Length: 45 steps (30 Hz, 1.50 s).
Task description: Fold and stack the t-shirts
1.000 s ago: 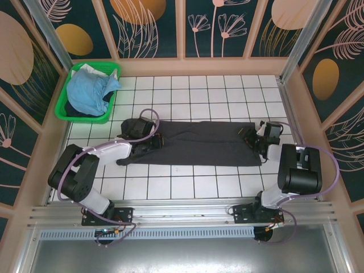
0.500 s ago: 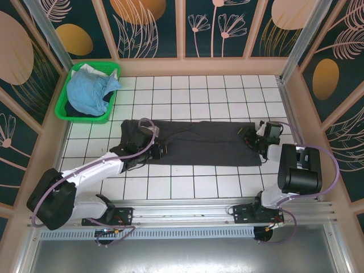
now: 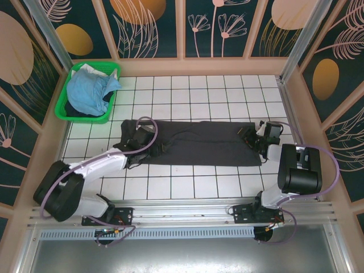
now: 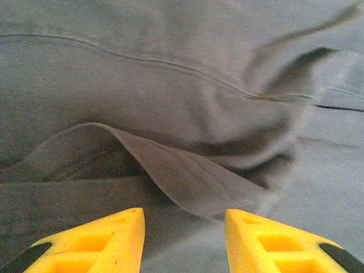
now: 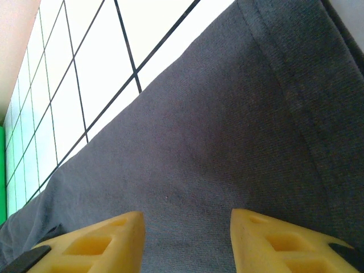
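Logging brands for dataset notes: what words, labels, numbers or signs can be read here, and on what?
None readable. The dark grey t-shirt, the light blue t-shirt and the green basket carry no visible print; the wall panels bear plant drawings, no writing.

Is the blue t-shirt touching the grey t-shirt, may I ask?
Apart. Top view: the blue t-shirt lies in the green basket; white tiles separate it from the grey t-shirt.

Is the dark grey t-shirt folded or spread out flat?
Partly folded: the dark grey t-shirt lies as a long narrow band across the table, with layers overlapping in the left wrist view.
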Tool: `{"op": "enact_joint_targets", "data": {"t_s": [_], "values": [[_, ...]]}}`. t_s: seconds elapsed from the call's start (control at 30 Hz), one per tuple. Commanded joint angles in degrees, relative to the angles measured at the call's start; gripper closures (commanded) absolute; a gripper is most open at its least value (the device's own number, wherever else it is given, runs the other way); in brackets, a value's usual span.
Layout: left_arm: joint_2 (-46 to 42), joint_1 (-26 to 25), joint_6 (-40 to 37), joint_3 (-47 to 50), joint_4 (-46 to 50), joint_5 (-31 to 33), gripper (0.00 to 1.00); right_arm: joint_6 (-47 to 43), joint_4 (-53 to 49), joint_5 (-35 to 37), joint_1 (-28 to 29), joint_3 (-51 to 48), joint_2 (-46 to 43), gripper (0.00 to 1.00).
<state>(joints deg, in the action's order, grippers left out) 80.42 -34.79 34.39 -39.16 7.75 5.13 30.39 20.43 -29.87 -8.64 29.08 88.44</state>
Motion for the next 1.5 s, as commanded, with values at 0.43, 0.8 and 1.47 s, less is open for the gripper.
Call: {"op": "enact_joint_targets", "data": {"t_s": [0.43,0.8,1.47], "values": [[-1.2,4.9,-2.2,5.9,4.6,-4.0,0.77,0.0,1.4,-2.1,-0.3,0.1,0.4,0.55],[-12.0,4.9,-0.2,5.2,9.3,-2.1,0.79,0.0,1.5,-2.2,-0.3,-0.3,-0.5,0.55],[7.4,4.9,-9.9,-2.4,-0.4,-7.2,0.52,0.4,2.9,-4.2,-0.3,-0.3,0.5,0.55]]}}
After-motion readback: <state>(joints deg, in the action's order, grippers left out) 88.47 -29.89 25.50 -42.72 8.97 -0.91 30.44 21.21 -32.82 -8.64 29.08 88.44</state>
